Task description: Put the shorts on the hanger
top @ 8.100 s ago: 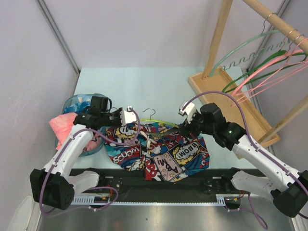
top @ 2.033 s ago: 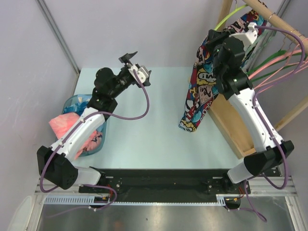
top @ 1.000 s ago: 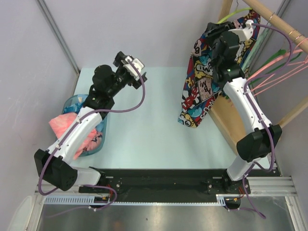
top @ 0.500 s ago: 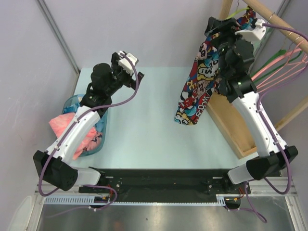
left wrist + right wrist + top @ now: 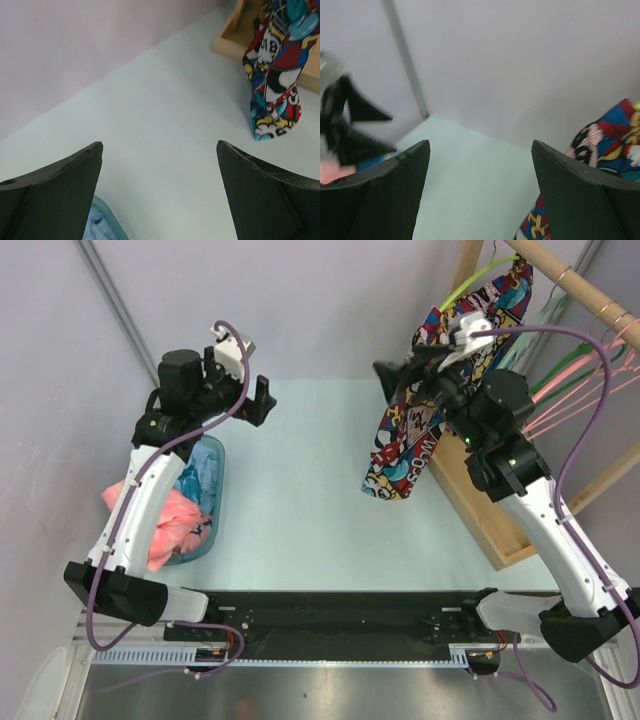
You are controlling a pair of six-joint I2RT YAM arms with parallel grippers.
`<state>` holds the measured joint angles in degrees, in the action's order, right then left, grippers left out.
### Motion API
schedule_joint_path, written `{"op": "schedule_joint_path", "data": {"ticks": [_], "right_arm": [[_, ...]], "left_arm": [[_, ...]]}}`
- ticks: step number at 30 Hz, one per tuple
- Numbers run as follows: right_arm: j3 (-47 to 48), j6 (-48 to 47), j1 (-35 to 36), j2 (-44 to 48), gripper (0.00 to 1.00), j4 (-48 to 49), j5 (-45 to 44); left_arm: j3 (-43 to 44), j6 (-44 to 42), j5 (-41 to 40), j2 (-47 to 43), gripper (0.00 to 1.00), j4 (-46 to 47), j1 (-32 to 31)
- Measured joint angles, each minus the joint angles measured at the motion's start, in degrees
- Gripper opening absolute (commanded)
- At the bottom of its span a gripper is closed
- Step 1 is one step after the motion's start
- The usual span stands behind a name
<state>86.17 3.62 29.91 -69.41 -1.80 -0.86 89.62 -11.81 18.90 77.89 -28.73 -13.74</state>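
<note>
Right fingers (image 5: 380,190) now clear of "WOOPS"-print shorts (image 5: 405,455) on hanger (image 5: 480,278)

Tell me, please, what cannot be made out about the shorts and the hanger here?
- Top view: the hanger shows only a lime arc and its thin hook; the shorts cover the rest.
- Top view: where it hangs from the rail is out of frame.
- Wrist views: the shorts are cut off by the frame edge; right wrist blurred.
</note>
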Motion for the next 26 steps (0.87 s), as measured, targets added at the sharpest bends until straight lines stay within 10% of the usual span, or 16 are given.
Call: {"op": "schedule_joint_path", "data": {"ticks": [16, 26], "right_arm": [[-5.40, -18.95, 7.13, -2.75, 0.91, -31.12, 22.51], [-14.75, -21.49, 7.74, -3.39, 0.95, -33.03, 26.77]], "left_arm": [[-16.96, -0.28, -11.19, -10.84, 1.00, -17.16, 4.09], [-27.34, -4.87, -19.85, -18.38, 1.00, -18.18, 4.13]]}}
